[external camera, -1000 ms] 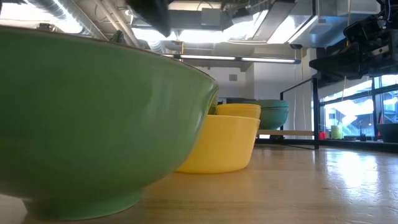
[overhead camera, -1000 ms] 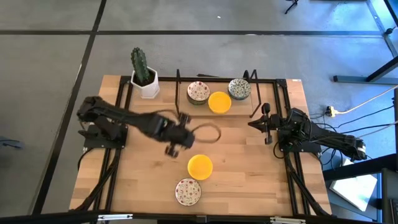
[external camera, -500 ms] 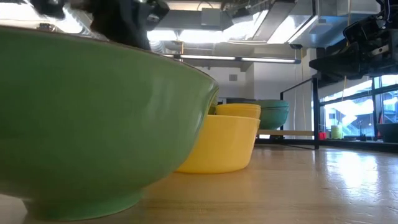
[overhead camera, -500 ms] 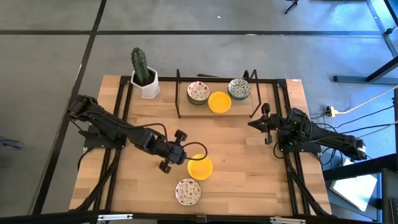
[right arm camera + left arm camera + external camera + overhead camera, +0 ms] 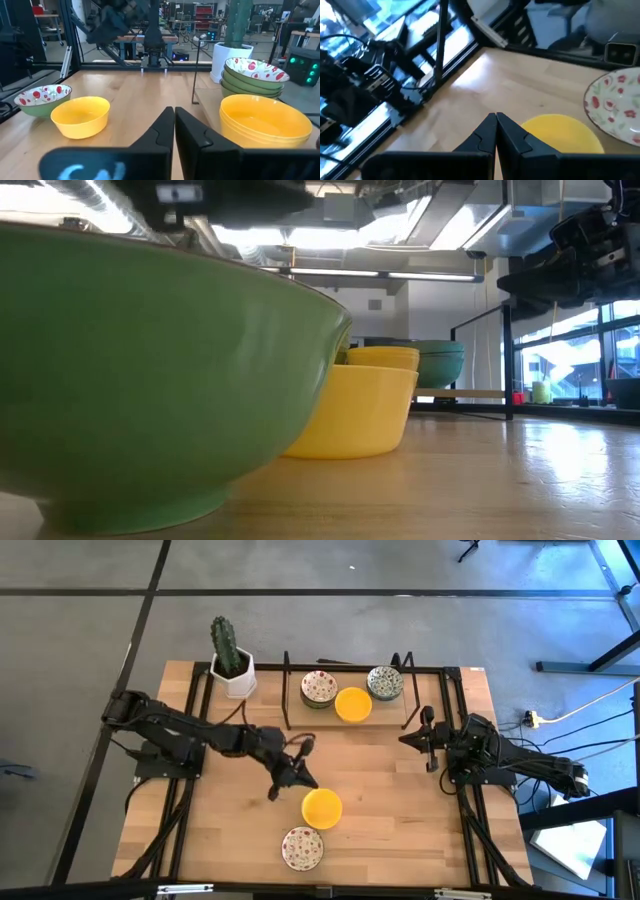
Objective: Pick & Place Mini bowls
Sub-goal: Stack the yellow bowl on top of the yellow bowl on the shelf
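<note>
Tabletop (image 5: 400, 810): wooden, edges cut off in the low view.
Left hand (image 5: 300, 780): fingers together, empty, well above the table.
Right hand (image 5: 428, 740): fingers together, empty, at the right edge.
Cactus pot (image 5: 232, 670): back left corner.
Bowl stacks (image 5: 352, 692): at the back; counts hidden.
Red-speckled bowl (image 5: 302, 848): front, fills the low view.

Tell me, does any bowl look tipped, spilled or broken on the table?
Nothing stands out. The yellow bowl and the red-speckled bowl sit upright on the table, apart from each other. The three stacks at the rack look tidy.
</note>
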Controlling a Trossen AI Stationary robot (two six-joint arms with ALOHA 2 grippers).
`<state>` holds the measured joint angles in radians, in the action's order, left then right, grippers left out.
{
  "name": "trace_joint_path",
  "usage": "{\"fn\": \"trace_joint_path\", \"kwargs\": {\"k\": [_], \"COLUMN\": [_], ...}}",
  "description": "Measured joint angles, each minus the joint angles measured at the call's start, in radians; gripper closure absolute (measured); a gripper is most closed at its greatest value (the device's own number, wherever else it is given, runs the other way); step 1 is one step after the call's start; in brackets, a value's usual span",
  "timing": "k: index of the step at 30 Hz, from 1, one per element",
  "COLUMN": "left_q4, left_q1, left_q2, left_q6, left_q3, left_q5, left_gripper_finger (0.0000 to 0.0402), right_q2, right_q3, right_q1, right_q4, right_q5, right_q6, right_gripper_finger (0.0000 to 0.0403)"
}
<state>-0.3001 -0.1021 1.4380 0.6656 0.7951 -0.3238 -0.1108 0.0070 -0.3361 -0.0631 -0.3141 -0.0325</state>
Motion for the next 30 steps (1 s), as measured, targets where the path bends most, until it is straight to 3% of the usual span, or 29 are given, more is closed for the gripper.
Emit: {"fn": "trace_joint_path", "kwargs": {"k": [2,8,14,19,22,25,27,30], "left_q4": [-0.064,-0.339,-0.544,-0.497,-0.454,-0.361,-0.304,-0.286], "left_q1": [0.047,0.145,0.163,0.098,0.042,0.042,0.070,0.138], "left_q2": [0.000,-0.055,-0.329,-0.592,-0.747,-0.826,-0.845,-0.851], "left_q6": [-0.003,-0.081,-0.188,-0.207,-0.193,-0.187,-0.175,-0.174], "left_q3": [-0.051,-0.259,-0.495,-0.610,-0.655,-0.657,-0.657,-0.658], "left_q5": [-0.054,-0.035,0.194,0.414,0.487,0.570,0.576,0.434], "left_gripper_finger": [0.0399,0.0399,0.0398,0.0398,0.0398,0.0398,0.0398,0.0398], "right_q2": [0.000,0.000,0.000,0.000,0.000,-0.008,-0.026,-0.066], "right_q3": [0.000,0.000,0.000,0.000,0.000,0.000,0.000,0.000], "right_q1": [0.000,0.033,0.094,0.113,0.112,0.112,0.112,0.112], "right_q4": [-0.001,-0.010,-0.073,-0.074,-0.073,-0.069,-0.069,-0.070], "right_q5": [-0.007,-0.079,-0.044,-0.013,-0.009,-0.010,-0.010,-0.010], "right_q6": [0.023,0.064,0.033,0.025,0.025,0.024,0.024,0.034], "right_gripper_finger": [0.0386,0.0386,0.0386,0.0386,0.0386,0.0386,0.0386,0.0386]}}
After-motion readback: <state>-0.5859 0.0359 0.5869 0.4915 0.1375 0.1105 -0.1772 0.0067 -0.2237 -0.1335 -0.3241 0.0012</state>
